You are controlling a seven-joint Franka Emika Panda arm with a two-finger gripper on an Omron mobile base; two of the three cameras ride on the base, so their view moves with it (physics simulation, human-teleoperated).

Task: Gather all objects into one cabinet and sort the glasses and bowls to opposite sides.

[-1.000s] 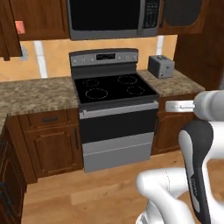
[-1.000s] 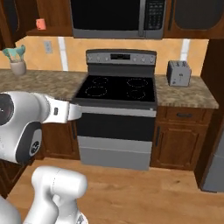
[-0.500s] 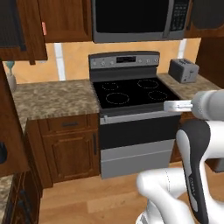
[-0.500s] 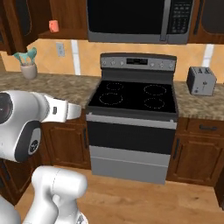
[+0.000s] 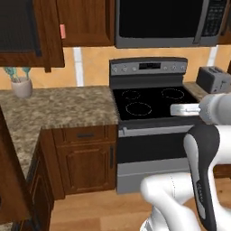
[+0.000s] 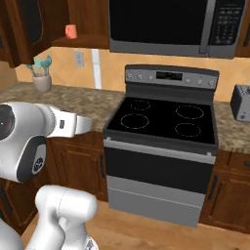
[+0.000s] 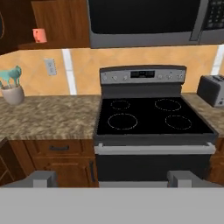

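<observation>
An orange-red cup [image 6: 71,31] stands on the bottom board of the reddish-brown wall cabinet [image 6: 86,41], up and left of the stove; it also shows as the cup [image 5: 62,31] and the cup [image 7: 39,35]. The cabinet's dark mesh door [image 5: 18,27] hangs swung out at the upper left. My gripper [image 7: 113,179] is open and holds nothing; its fingertips [image 7: 43,178] stand wide apart, aimed at the stove front, far from the cup. The mugs, the black bowl and the whitish vessel are out of view.
A black-topped stove [image 5: 149,101] stands straight ahead under a microwave [image 6: 161,24]. On the granite counter [image 5: 58,108] to the left is a cream utensil holder [image 5: 21,85]. A toaster [image 6: 241,102] sits on the right counter. Base cabinets with drawers [image 5: 83,158] run below.
The base has moved left, so the whole scene has slid right in the views. The wall cabinet, the cup and the utensil holder have come further into view. The gripper has stayed open.
</observation>
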